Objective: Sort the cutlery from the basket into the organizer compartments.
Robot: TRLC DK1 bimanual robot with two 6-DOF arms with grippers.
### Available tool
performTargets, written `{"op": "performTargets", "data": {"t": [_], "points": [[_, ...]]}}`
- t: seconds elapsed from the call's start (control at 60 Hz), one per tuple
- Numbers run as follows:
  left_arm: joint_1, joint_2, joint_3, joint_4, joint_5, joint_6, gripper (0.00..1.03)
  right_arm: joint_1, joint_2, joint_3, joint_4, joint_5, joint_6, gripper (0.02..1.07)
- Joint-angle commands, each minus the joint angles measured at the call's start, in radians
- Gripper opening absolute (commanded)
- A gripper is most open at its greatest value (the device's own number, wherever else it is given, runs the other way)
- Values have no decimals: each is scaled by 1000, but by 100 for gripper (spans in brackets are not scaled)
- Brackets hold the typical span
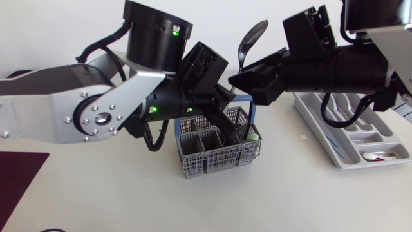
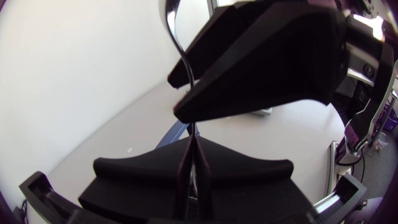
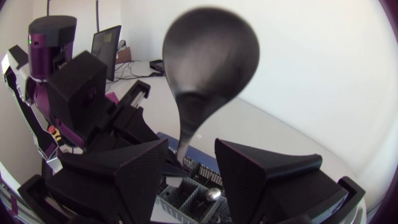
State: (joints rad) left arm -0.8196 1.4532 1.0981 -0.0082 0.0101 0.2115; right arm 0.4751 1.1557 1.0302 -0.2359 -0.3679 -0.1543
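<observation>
A metal spoon (image 1: pixel 251 37) stands upright above the grey cutlery basket (image 1: pixel 219 147), bowl upward. My left gripper (image 1: pixel 226 109) hangs over the basket, shut on the lower end of the spoon's handle; the left wrist view shows the thin handle (image 2: pixel 173 31) pinched in that gripper (image 2: pixel 196 155). My right gripper (image 1: pixel 248 80) is higher up on the same handle. In the right wrist view the spoon (image 3: pixel 211 56) rises between the right gripper's (image 3: pixel 191 155) parted fingers, close to one of them. The grey organizer (image 1: pixel 351 162) lies at the right.
The basket (image 3: pixel 193 199) still holds several utensils in its cells, under both grippers. Several pieces of cutlery lie in the organizer's compartments. A dark maroon mat (image 1: pixel 19 183) covers the table's front left corner.
</observation>
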Motion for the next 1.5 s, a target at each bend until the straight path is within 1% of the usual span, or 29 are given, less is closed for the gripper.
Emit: {"op": "performTargets", "data": {"t": [0.0, 0.067, 0.117, 0.15, 0.183, 0.25, 0.283, 0.417, 0.483, 0.533, 0.633, 0.667, 0.683, 0.7, 0.8, 0.833, 0.95, 1.033, 1.117, 1.217, 1.367, 1.483], "points": [[7, 19, 19, 24, 2, -20, 3, -9, 18, 31, 20, -12, 39, 56], [7, 21, 16, 30, 2, -21, 3, -9, 22, 31, 27, -12, 41, 56], [8, 21, 16, 33, 2, -24, 3, -10, 35, 33, 33, -12, 44, 52], [8, 21, 16, 36, 2, -26, 3, -13, 41, 34, 35, -12, 44, 51], [8, 22, 17, 39, 2, -29, 3, -13, 45, 34, 37, -14, 44, 48], [7, 26, 19, 43, 2, -35, 3, -15, 50, 36, 40, -14, 44, 45], [5, 27, 20, 45, 2, -35, 3, -15, 50, 36, 41, -14, 45, 39], [0, 29, 17, 47, 2, -38, 3, -16, 50, 33, 50, -14, 48, 22], [0, 29, 16, 48, 2, -40, 3, -20, 48, 28, 52, -23, 48, 11], [0, 29, 16, 48, 2, -41, 3, -20, 48, 28, 52, -26, 48, 8], [-1, 26, 14, 48, 2, -44, 4, -21, 45, 27, 52, -29, 48, 8], [-1, 24, 13, 47, 2, -44, 7, -21, 44, 25, 52, -29, 50, 8], [-1, 22, 11, 48, 2, -44, 11, -21, 42, 24, 52, -29, 50, 8], [-1, 22, 11, 48, 2, -44, 13, -21, 42, 24, 52, -29, 52, 8], [-1, 12, 9, 43, 2, -46, 38, -29, 32, 19, 46, -37, 52, 8], [2, 7, 11, 42, -4, -44, 48, -38, 22, 14, 44, -42, 52, 8], [5, -13, 11, 34, -35, -43, 69, -75, -4, 1, 29, -66, 52, 8], [10, -27, 5, 33, -59, -31, 75, -101, -27, -12, 14, -82, 52, 8], [30, -39, 2, 33, -65, -24, 77, -147, -57, -24, -2, -108, 47, 8], [63, -59, -4, 28, -65, -24, 78, -230, -82, -25, -43, -149, 19, 8], [83, -79, -18, 10, -65, -15, 78, -398, -93, -18, -109, -184, -57, 8], [85, -82, -26, -16, -65, 5, 78, -558, -59, 2, -164, -238, -133, 8]]}}
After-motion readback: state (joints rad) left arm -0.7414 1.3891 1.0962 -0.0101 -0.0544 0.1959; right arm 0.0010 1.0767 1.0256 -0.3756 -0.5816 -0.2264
